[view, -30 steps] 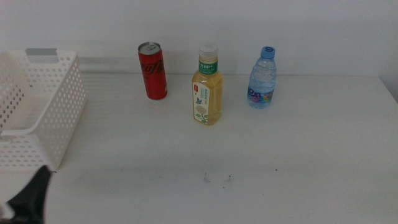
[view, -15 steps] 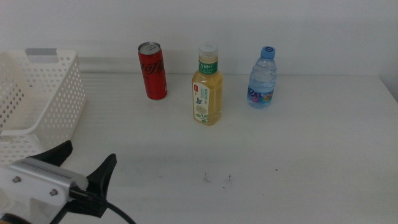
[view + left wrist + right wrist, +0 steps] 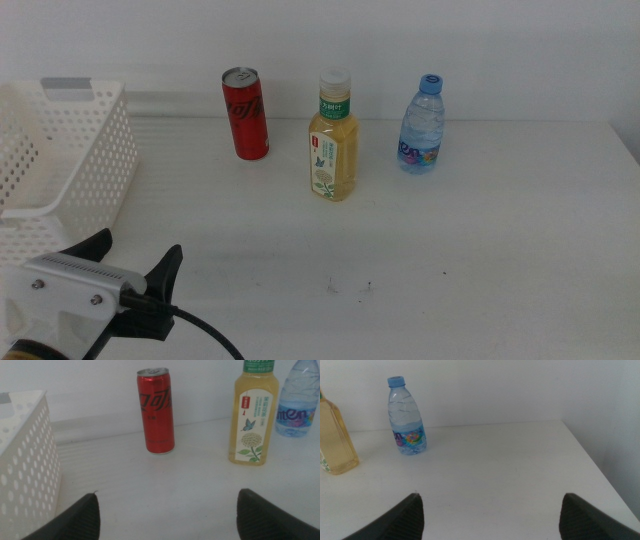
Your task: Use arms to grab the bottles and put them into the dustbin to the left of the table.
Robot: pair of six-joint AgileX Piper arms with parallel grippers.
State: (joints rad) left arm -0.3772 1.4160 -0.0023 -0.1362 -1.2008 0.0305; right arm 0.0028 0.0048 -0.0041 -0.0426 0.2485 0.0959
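Three bottles stand upright along the far side of the table [image 3: 480, 240]: a slim red soda can [image 3: 245, 113] [image 3: 156, 410], a yellow tea bottle [image 3: 333, 136] [image 3: 253, 416] with a white cap and green label, and a clear water bottle [image 3: 422, 125] [image 3: 406, 417] with a blue cap. The white perforated dustbin [image 3: 60, 170] [image 3: 22, 460] sits at the left. My left gripper [image 3: 133, 262] [image 3: 165, 510] is open at the near left, well short of the can, with nothing between its jaws. My right gripper [image 3: 490, 510] is open over bare tabletop and is out of the middle view.
The table's right edge [image 3: 600, 470] shows in the right wrist view, beyond the water bottle. A few dark specks [image 3: 348, 288] mark the tabletop at front centre. A black cable [image 3: 200, 335] trails from the left gripper's white body.
The left gripper came into the middle view from the bottom left corner, jaws open. The bottles and the dustbin have not moved.
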